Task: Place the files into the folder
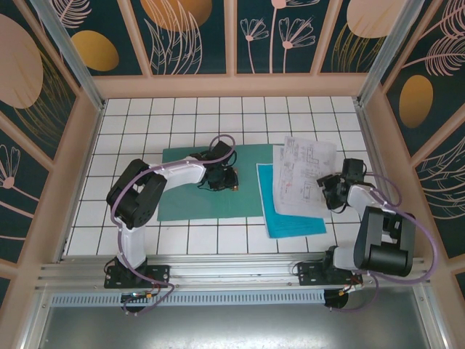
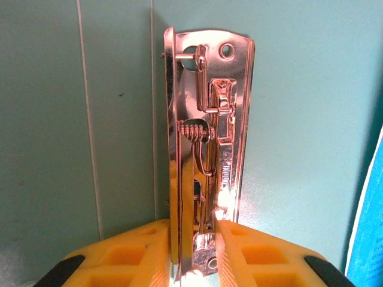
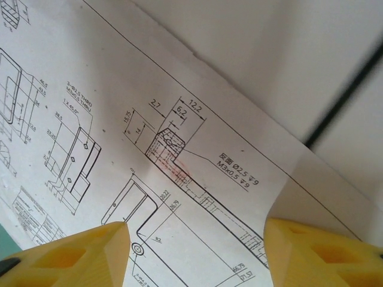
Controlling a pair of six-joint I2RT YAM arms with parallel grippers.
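– Folders, seen from above: how many?

– One folder, dark teal, lying open and flat on the white tiled table. The left gripper is down on its middle.

– And the files?

– One cyan-blue sheet just right of the folder, with white printed sheets fanned on top of it. I make out at least two white ones, but the overlap is too fine to count for sure. The right gripper sits at their right edge.

– Left wrist camera?

– One metal clip, upright in the frame against the folder's teal inner face. The left gripper has both yellow fingers pressed against the clip's near end, pinching it. A sliver of the cyan-blue sheet shows at the right.

– Right wrist camera?

– One white sheet of dimensioned part drawings, lying across the table's tiles. The right gripper has its two fingers spread wide apart above the paper, one at each side, with nothing pinched between them.
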